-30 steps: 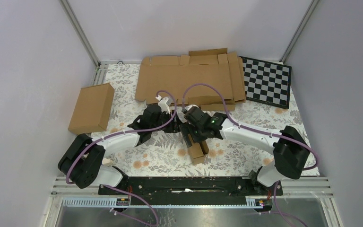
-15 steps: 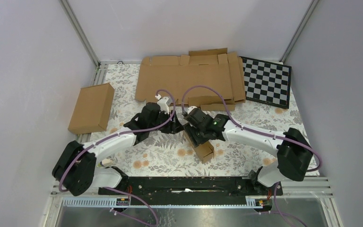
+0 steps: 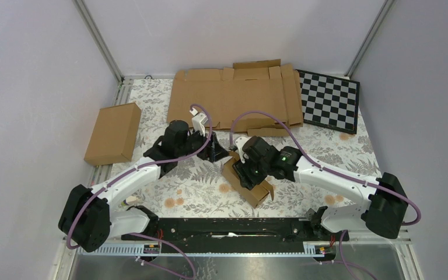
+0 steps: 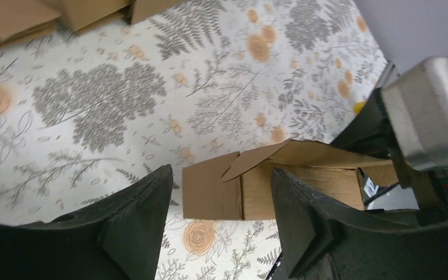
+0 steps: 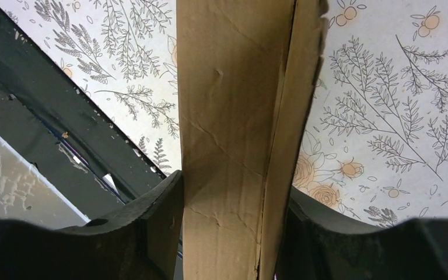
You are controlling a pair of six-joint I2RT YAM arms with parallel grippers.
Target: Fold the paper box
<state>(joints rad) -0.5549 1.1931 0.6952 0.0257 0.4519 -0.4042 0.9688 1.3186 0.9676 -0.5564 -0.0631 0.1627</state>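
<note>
Floral bench [image 3: 186, 182], paper box [image 3: 259, 192] front and centre, my right hand [image 5: 228, 201] clamped across it. Left hand [image 4: 219, 186] hangs open and empty beside. I'd pin the body firm, then nudge that loose flap [image 4: 256, 160] in slowly.

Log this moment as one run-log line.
paper box: partly folded, one flap sticking out | right gripper: shut on the paper box | left gripper: open, empty, apart from the paper box
</note>
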